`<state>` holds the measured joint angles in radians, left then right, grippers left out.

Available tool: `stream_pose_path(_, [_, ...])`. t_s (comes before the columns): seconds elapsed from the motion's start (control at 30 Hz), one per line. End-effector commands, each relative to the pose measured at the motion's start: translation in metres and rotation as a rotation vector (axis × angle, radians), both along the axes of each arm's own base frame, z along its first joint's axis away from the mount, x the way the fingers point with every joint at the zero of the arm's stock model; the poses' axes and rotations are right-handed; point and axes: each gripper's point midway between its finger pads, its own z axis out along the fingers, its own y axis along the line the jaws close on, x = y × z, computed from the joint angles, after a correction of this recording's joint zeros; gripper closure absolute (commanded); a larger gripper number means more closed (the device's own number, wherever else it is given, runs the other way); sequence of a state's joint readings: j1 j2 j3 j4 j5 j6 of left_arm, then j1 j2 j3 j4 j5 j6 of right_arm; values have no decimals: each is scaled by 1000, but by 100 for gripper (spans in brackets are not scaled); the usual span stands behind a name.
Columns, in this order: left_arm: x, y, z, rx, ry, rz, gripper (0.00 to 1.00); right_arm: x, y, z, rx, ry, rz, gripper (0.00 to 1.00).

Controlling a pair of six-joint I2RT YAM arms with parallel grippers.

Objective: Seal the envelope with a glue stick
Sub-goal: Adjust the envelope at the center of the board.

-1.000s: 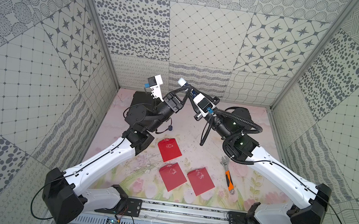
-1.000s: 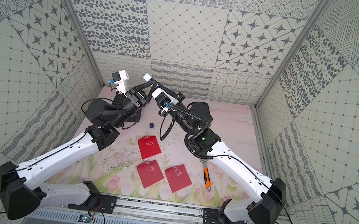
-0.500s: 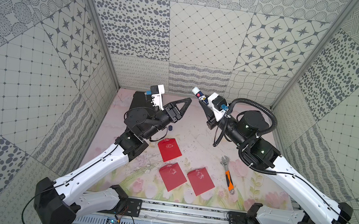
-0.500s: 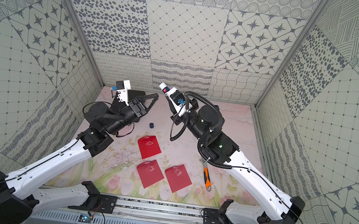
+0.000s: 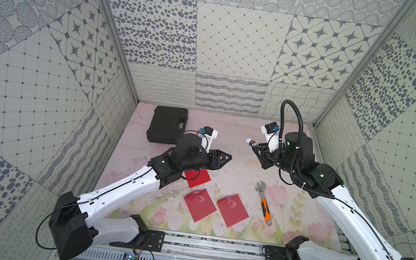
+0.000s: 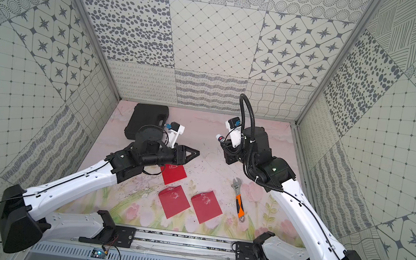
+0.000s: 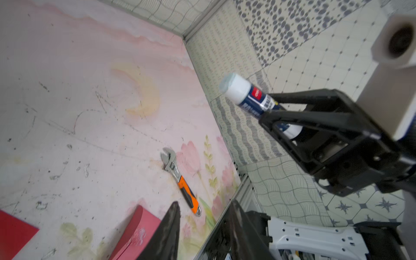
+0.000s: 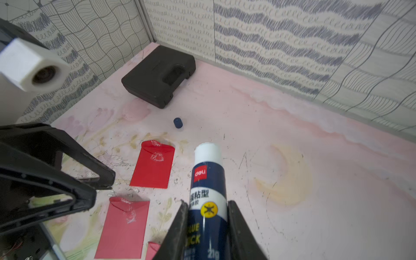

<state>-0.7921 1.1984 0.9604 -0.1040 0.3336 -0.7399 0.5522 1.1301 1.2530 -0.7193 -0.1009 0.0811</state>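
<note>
My right gripper (image 5: 255,146) (image 6: 225,142) (image 8: 207,203) is shut on the glue stick (image 5: 251,142) (image 6: 220,137) (image 8: 208,180), held above the back right of the table. Its cap is off and the white tip is bare. The stick also shows in the left wrist view (image 7: 245,94). Three red envelopes (image 5: 196,178) (image 5: 199,208) (image 5: 233,212) lie flat near the middle and front, with whitish smears on their flaps. My left gripper (image 5: 229,156) (image 6: 197,152) (image 7: 203,216) hangs open and empty over the rear envelope (image 6: 173,174), pointing towards the stick.
The dark blue cap (image 8: 177,123) lies on the table behind the envelopes. A black case (image 5: 168,124) (image 8: 157,74) sits at the back left. An orange-handled wrench (image 5: 262,203) (image 7: 180,180) lies right of the envelopes. Patterned walls close in three sides.
The two grippers, which met high over the back middle, have drawn apart and dropped lower. The right one carried the glue stick to the right; the left one swung back over the envelopes.
</note>
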Motion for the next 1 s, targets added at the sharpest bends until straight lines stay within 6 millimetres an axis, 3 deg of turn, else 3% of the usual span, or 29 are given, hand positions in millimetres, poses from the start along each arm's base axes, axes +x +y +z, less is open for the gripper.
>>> stream_pose_path(0.0, [-50,12,-86,347,90,-193,63,-18,-3,-23,81,195,-15,98])
stream_pose_path(0.17, [-74,16,-134,550,90,-305,65,-21,-13,-32,142,258,-33,96])
stream_pose_path(0.3, [-89,7,-159,691,16,-416,65,-21,-18,-33,159,258,-44,96])
stream_pose_path(0.5, [-90,8,-197,900,-50,-479,65,-23,-20,-34,154,252,-44,92])
stream_pose_path(0.97, [-72,7,-232,1005,-61,-514,61,-26,-20,-36,187,256,-52,90])
